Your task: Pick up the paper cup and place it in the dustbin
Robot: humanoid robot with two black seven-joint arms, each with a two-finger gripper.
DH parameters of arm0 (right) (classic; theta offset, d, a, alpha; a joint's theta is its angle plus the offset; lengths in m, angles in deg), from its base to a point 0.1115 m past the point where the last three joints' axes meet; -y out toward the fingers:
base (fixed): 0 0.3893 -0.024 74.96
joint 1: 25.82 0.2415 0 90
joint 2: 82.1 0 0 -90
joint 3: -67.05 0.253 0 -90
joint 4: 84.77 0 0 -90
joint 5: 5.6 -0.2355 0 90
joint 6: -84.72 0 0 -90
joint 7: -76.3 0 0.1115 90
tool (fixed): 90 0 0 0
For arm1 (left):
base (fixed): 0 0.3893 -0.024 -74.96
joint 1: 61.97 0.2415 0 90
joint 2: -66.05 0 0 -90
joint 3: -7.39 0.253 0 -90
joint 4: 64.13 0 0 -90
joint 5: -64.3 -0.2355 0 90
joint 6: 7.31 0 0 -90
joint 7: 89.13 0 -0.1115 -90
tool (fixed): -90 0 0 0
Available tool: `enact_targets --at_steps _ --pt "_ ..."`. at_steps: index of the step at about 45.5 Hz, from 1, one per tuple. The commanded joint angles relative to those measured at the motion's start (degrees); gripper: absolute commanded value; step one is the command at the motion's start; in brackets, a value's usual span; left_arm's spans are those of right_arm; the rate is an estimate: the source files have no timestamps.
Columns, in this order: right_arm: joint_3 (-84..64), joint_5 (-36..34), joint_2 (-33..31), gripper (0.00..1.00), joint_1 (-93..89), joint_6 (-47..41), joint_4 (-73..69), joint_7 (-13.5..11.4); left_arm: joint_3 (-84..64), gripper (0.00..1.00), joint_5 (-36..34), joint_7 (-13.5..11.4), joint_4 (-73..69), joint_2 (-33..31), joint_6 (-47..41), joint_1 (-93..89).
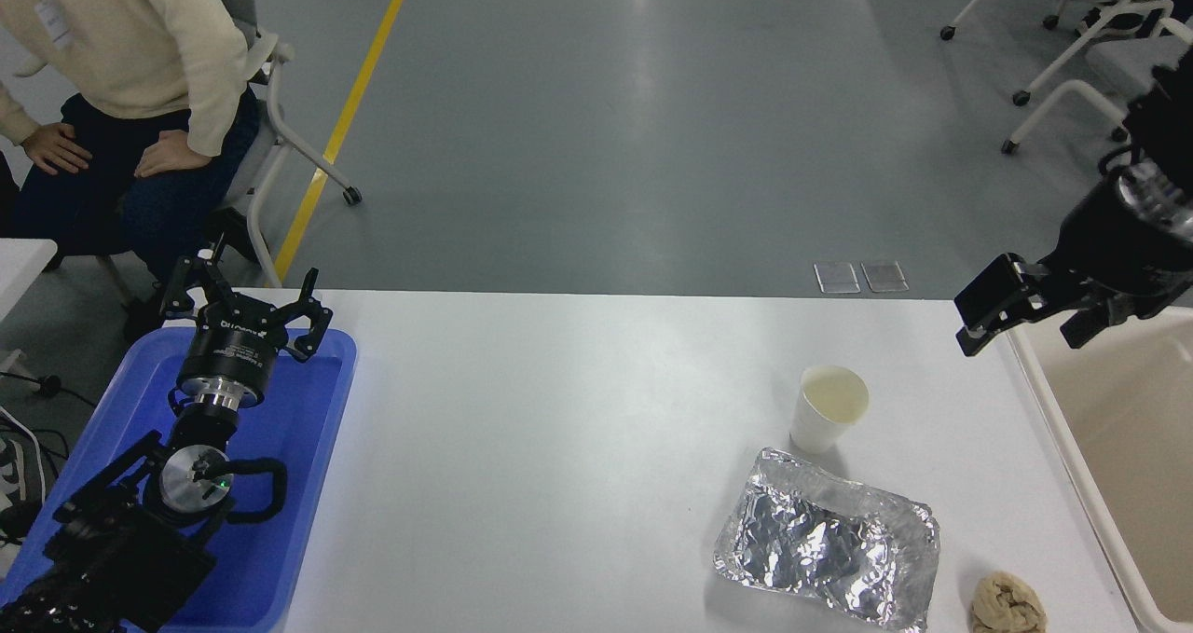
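The small white paper cup (828, 407) stands upright on the white table (559, 428), right of centre, just behind a crumpled silver foil tray (829, 540). The beige dustbin (1118, 447) stands at the table's right edge, only its left part in view. My right gripper (1025, 321) comes in from the right edge and hangs open and empty above the dustbin's far-left corner, right of the cup and apart from it. My left gripper (244, 305) is parked open at the lower left above a blue tray.
A shallow blue plastic tray (308, 484) lies at the table's left end under the left arm. A crumpled brown lump (1007, 605) lies at the front right. A person sits on a chair (121, 102) beyond the far left corner. Office chairs stand at the far right.
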Motion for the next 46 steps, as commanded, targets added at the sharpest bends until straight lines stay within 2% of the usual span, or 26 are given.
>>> enact_targets --at_steps 1,13,21,32,46 --pt "3.09 -0.87 1.22 1.0 2.65 -0.42 -0.3 -5.23 0.0 1.0 0.01 -0.01 0.0 0.0 0.0 -0.01" --pt "4.06 -1.22 1.49 1.0 2.21 -0.42 -0.21 -5.23 0.0 1.0 0.09 -0.01 0.0 0.0 0.0 -0.01" --pt "7.14 -5.0 1.75 1.0 -0.68 -0.42 0.05 -5.23 0.0 1.0 0.09 -0.01 0.0 0.0 0.0 -0.01" --pt "8.81 -12.2 1.14 1.0 -8.59 -0.42 9.36 -5.23 0.0 1.0 0.09 -0.01 0.0 0.0 0.0 -0.01" --pt "10.74 -11.15 1.49 1.0 -20.63 -0.16 12.89 -5.23 0.0 1.0 0.01 0.08 0.09 0.0 0.18 -0.01"
